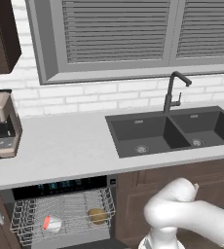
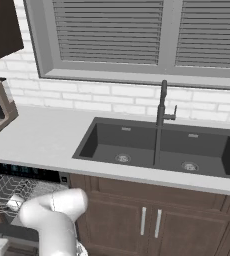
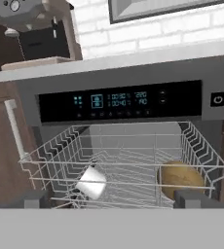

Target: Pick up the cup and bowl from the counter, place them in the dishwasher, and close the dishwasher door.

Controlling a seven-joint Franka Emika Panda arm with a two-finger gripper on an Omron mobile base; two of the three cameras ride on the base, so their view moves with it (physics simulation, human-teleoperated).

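The end effector is held open and empty, low before the dishwasher, probably backed off for the door. In the rack the cup lies tipped at left, the bowl at right. Beyond, the tabletop carries neither.

Your arm blocks the lower right part of the rack in the right base view. The cup there is partly behind wires, so you can't see its red top. The bowl is half behind rack wires in the hand view. The coffee machine is cut by the left edge. The control strip digits are a bit blurry in the hand view.
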